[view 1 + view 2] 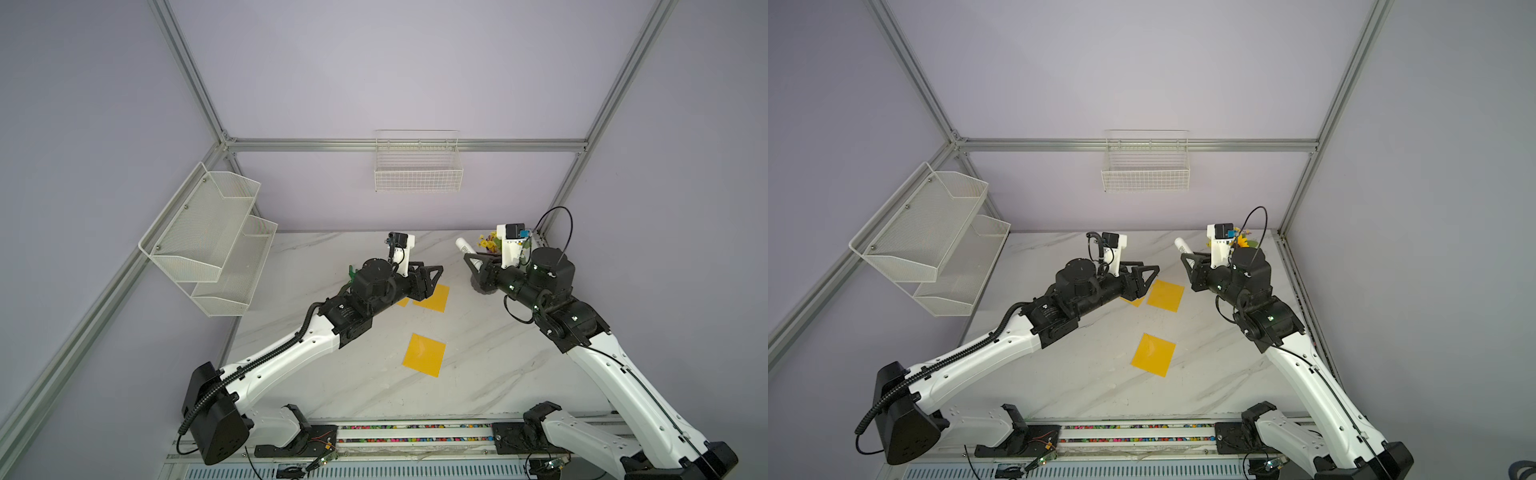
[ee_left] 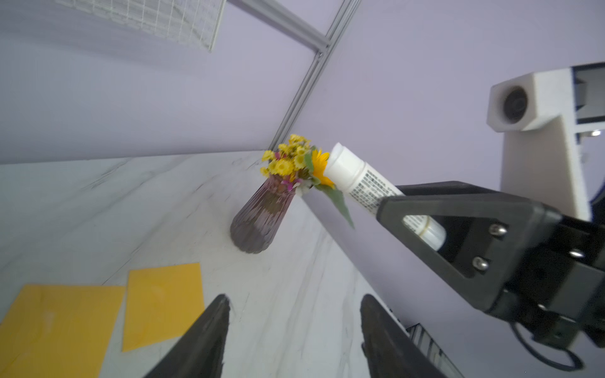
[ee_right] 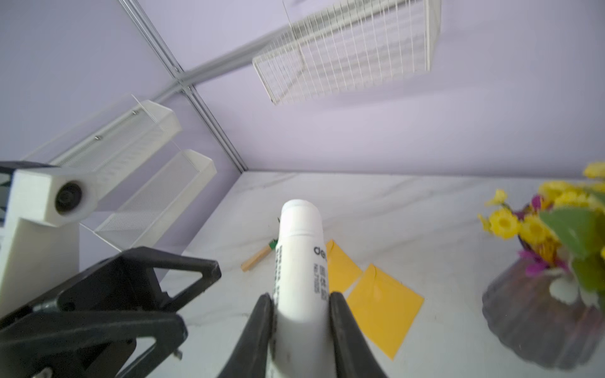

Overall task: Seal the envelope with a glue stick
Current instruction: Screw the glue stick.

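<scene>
The left gripper (image 2: 294, 330) hangs open and empty near a yellow envelope (image 1: 434, 299) on the tabletop. Further right, the right gripper (image 3: 301, 304) clamps the glue stick (image 3: 301, 248) by its lower barrel, aloft beside the far-right vase (image 2: 258, 216) — probably light, rigid, slick plastic, best pinched mid-barrel, cap left free.

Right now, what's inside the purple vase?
Yellow and pink flowers and green leaves stick out of the top of the vase. Its dark ribbed wall hides the stems and anything else inside.
</scene>
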You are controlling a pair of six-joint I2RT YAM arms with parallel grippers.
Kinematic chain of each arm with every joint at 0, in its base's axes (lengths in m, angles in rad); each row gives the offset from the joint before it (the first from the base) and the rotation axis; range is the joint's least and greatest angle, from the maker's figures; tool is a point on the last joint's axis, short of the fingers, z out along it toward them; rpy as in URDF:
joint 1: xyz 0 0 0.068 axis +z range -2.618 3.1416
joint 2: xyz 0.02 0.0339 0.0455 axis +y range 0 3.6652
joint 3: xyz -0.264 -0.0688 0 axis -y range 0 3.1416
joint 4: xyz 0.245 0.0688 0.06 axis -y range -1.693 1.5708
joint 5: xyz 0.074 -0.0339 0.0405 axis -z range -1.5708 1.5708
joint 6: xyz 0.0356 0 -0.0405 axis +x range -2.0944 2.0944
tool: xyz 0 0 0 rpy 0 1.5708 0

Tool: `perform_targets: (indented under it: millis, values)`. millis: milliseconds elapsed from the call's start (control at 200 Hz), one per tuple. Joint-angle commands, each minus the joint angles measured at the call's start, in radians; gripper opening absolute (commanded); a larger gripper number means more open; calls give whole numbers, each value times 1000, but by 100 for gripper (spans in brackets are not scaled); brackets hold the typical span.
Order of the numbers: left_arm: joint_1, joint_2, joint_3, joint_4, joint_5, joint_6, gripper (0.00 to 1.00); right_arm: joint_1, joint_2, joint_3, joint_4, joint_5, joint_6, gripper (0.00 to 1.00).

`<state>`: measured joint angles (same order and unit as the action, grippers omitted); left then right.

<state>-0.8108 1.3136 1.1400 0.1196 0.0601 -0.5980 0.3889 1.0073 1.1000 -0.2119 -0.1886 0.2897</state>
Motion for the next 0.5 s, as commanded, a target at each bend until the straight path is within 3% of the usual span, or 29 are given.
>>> perform_targets:
  millis: [0,200,495]
  values:
    - [4,-34,4,309,117,-94,66,4,-41,-69,389,-64,-89,0]
    - [4,-22,24,520,216,-163,70,5,-49,-169,781,-229,-171,0]
    - [4,29,89,638,273,-197,70,5,0,-183,993,-335,-113,0]
